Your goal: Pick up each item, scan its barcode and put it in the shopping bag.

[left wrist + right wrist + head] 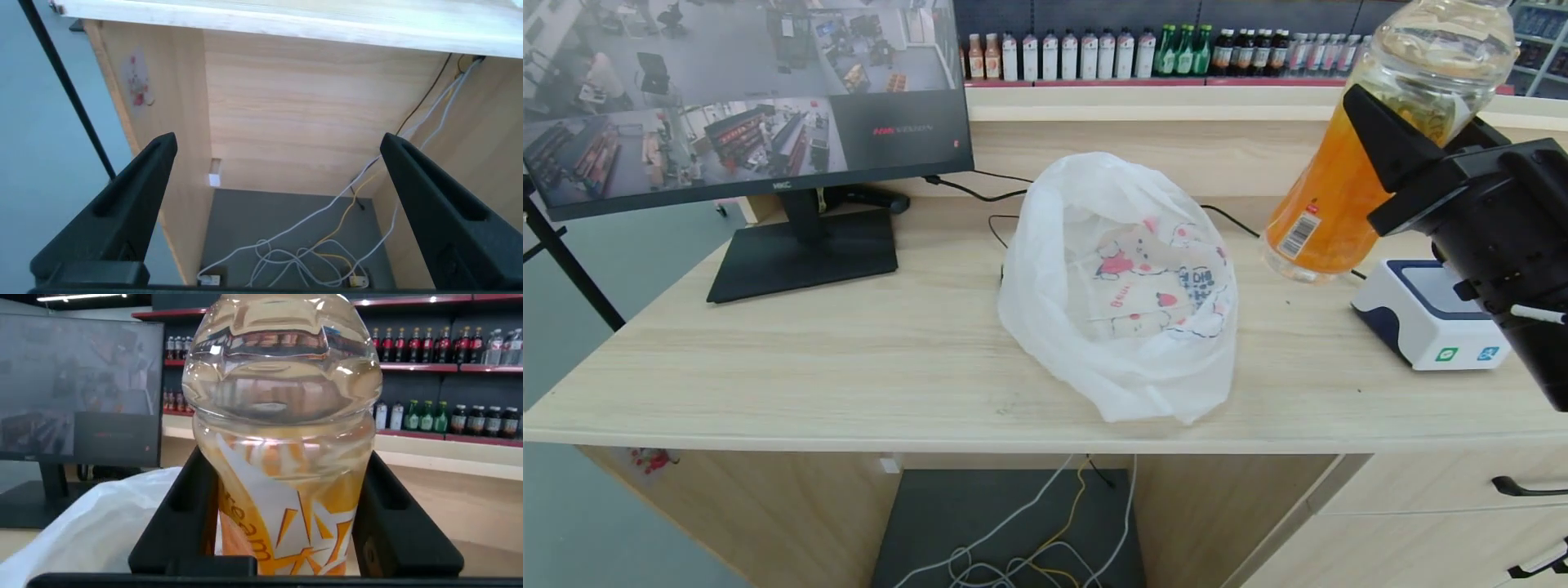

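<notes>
The left gripper (279,145) hangs below the desk (849,367) edge, its black fingers spread wide and grasping nothing, with loose cables (310,253) on the floor beyond. On the pale wood-grain desk, a flat black monitor (743,98) stands at 10 o'clock from the shopping bag (1123,286). The bag is thin, crinkled, translucent white plastic, and a printed packet shows through it. At 2 o'clock from the bag, the orange drink bottle (1347,180) is held tilted in the air. It is clear ribbed plastic with its barcode label near the base. The right gripper (286,482) is clamped on the bottle's midsection. The boxy white-and-blue scanner (1421,314) sits at the bag's 3 o'clock, below the bottle.
</notes>
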{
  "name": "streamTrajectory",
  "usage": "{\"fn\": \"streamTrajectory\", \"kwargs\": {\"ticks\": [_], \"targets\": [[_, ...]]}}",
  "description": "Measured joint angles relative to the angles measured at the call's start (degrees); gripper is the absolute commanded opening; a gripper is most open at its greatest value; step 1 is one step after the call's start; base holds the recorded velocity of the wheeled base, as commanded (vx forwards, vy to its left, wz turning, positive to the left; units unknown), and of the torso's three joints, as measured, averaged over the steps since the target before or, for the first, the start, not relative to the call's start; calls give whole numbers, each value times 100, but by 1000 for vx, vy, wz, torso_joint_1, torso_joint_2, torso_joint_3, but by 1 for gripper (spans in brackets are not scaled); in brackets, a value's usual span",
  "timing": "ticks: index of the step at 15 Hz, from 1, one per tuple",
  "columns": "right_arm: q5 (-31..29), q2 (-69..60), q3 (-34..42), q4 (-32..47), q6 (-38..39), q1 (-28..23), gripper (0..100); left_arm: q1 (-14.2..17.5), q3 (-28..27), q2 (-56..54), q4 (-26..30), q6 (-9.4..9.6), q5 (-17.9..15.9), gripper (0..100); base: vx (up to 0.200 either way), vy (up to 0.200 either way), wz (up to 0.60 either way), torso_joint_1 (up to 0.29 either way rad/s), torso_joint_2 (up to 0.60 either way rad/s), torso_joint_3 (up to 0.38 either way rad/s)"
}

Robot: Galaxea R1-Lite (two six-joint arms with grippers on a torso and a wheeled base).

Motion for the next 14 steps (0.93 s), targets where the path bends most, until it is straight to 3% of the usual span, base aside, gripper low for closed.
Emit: {"fn": "streamTrajectory", "kwargs": {"ticks": [7, 14], "targets": [[34, 60, -91, -2, 2, 9, 0, 5, 0, 0, -7, -11, 0, 100, 0, 0, 0, 0, 0, 0], [44, 728, -973, -2, 0, 239, 0, 5, 0, 0, -5, -11, 0, 100, 0, 0, 0, 0, 0, 0]]}}
